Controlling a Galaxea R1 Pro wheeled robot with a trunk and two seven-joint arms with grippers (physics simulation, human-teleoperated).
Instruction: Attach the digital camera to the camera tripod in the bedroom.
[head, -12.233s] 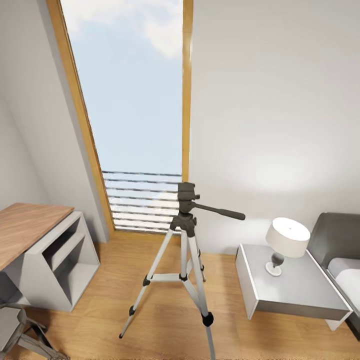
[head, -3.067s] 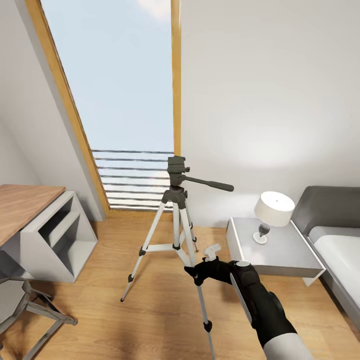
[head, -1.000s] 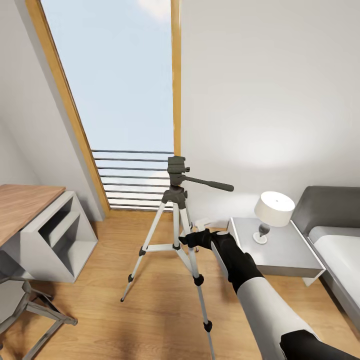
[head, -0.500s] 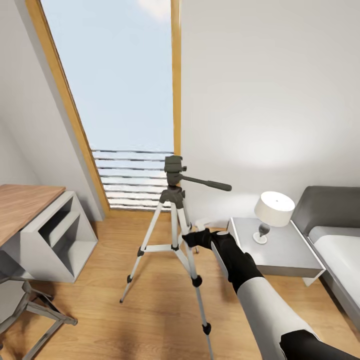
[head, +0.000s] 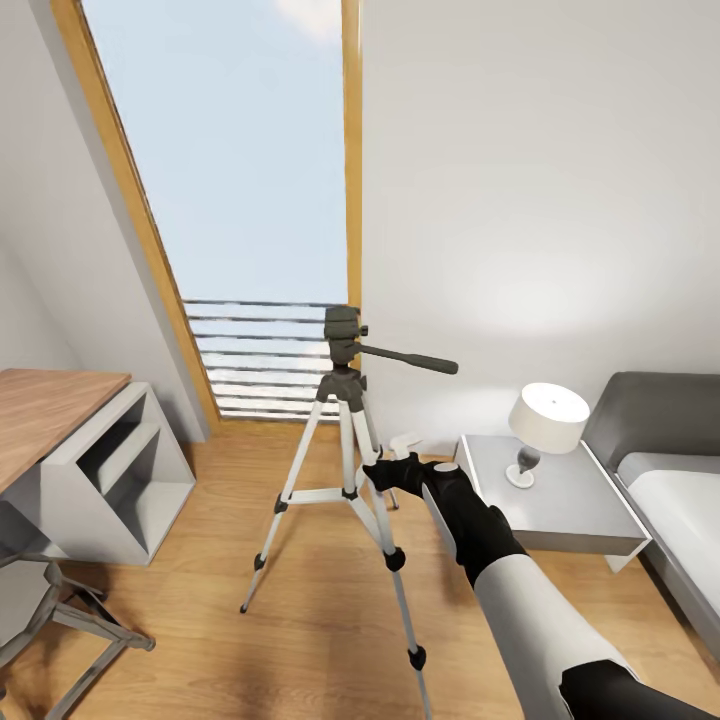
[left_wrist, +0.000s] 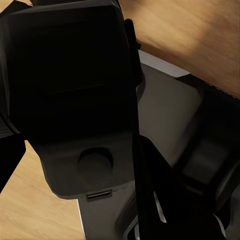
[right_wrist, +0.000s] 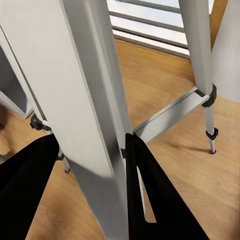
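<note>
Right now our right gripper (head: 385, 470) is closed around the camera tripod (head: 343, 392), partway down its front leg. In the right wrist view that silver leg sits squarely between the two black fingers (right_wrist: 145, 200), and both press against its sides. The tripod stands on the wood floor, with the tall window behind it and a white nightstand (head: 560, 520) carrying a lamp (head: 547, 420) just beside it. In the left wrist view a black boxy body lies close against the lens. We take it for the digital camera (left_wrist: 65, 75), and it appears to be clamped in the left gripper (left_wrist: 72, 155), though its dark edges make the grip hard to read. We judge the tripod light and top-heavy. Its thin, stiff, smooth legs would slide on the floor or tip under a sideways push, so a leg hold suits steadying better than lifting. The camera looks rigid and compact, and it is best held by its flat sides so its underside stays free. It would then go onto the dark grey head (head: 343, 335), clear of the pan handle (head: 410, 358).
</note>
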